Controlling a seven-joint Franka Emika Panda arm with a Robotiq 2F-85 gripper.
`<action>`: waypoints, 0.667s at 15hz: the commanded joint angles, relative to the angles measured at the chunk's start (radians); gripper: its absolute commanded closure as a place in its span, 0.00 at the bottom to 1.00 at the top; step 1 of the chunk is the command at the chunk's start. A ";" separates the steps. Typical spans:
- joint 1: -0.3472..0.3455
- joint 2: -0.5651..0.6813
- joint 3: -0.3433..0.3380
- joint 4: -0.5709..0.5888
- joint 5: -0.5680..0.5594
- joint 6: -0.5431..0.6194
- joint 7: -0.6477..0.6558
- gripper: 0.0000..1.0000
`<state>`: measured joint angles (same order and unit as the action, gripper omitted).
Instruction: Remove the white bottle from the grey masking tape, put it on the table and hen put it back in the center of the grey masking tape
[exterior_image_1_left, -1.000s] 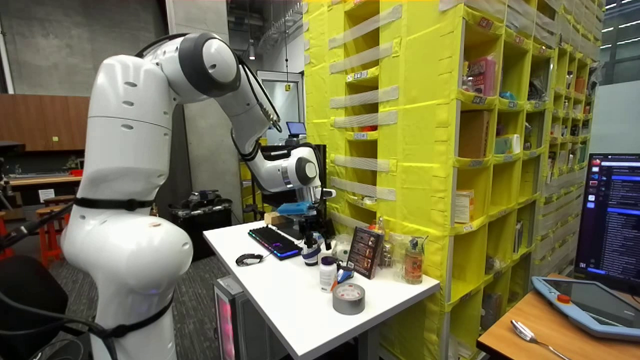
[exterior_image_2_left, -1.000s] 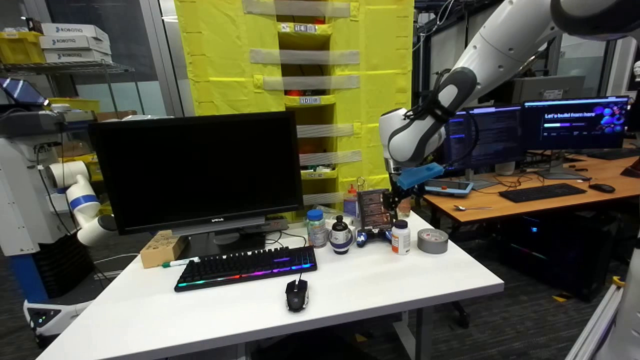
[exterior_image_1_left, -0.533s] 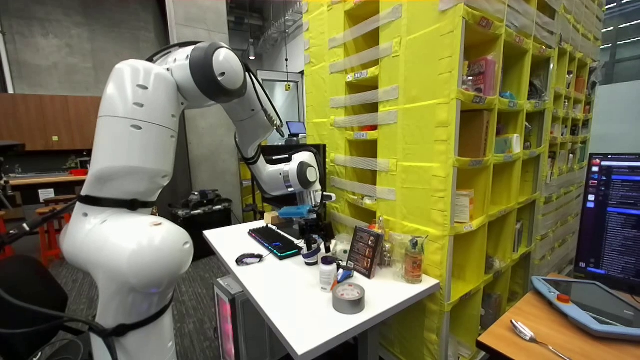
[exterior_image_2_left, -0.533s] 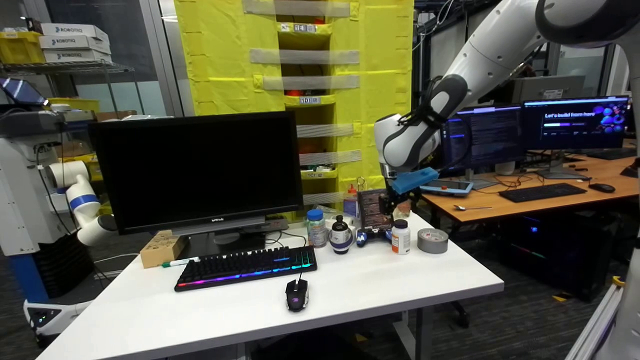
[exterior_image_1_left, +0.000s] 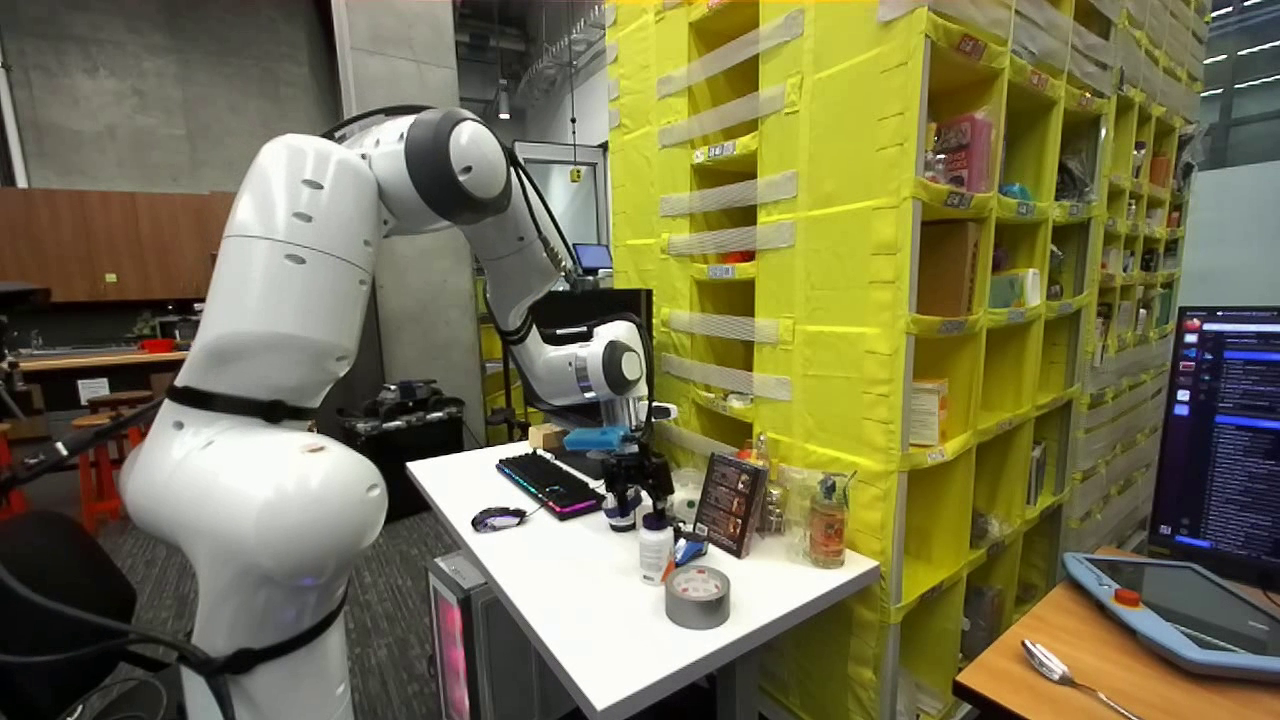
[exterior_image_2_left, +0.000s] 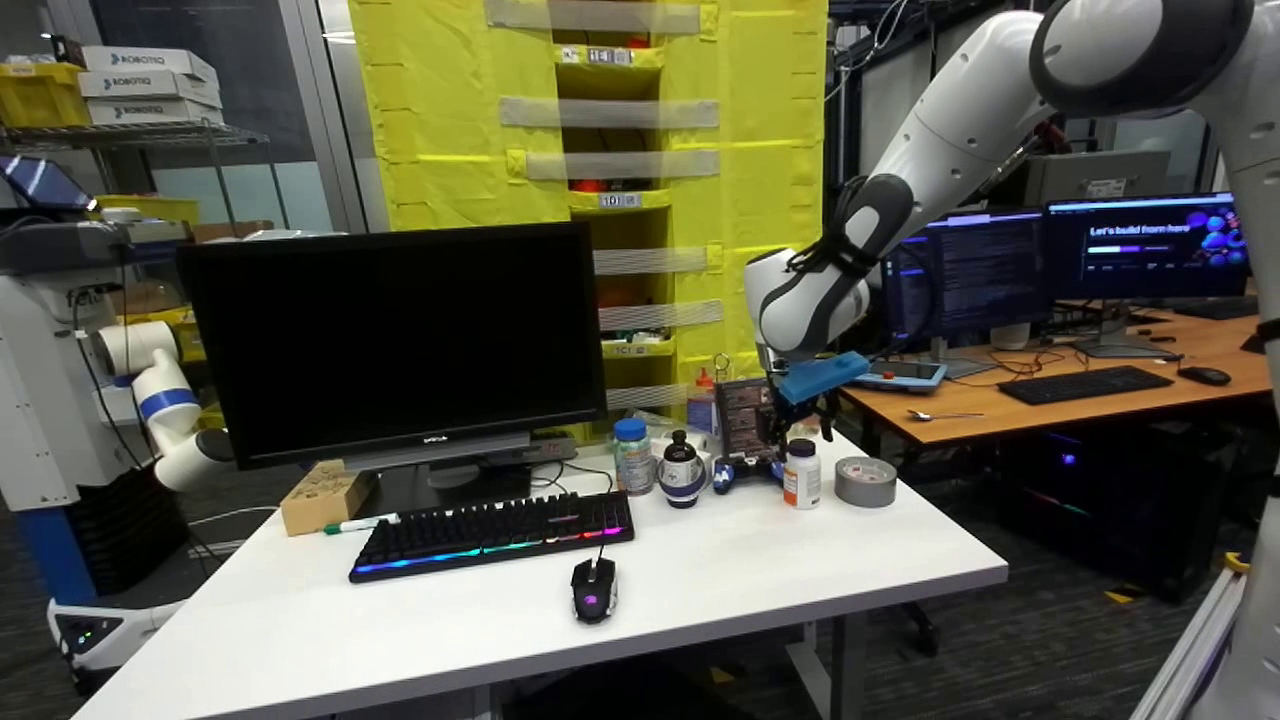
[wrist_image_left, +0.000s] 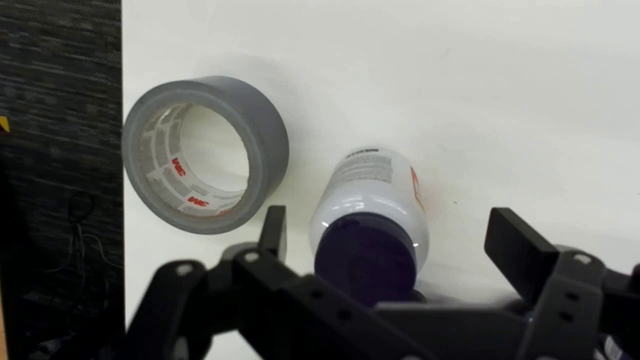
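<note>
I'm seeing the black two-fingered gripper (wrist_image_left: 387, 225) cut off at the wrist view's bottom, print (wrist_image_left: 368, 169) blurring on the white plastic bottle (wrist_image_left: 369, 194).

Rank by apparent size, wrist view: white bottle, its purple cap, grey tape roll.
1. Grey tape roll, by outer outline
2. White bottle, cap included
3. Purple cap
The cap is nearer the camera, which enlarges it; true sizes stay unsure.

You see the table (wrist_image_left: 475, 100) bright in the wrist view, glints on the bottle (wrist_image_left: 370, 205), soft shadow beside the tape (wrist_image_left: 267, 145); the floor (wrist_image_left: 60, 125) is dim, its cables (wrist_image_left: 78, 237) perhaps out of focus.
</note>
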<state>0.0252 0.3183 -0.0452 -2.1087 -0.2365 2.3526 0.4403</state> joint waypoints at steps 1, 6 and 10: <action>0.021 0.037 -0.031 0.038 0.005 0.010 0.021 0.00; 0.030 0.055 -0.047 0.063 0.005 0.025 0.021 0.31; 0.035 0.059 -0.050 0.076 0.006 0.025 0.020 0.59</action>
<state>0.0388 0.3681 -0.0775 -2.0519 -0.2365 2.3764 0.4463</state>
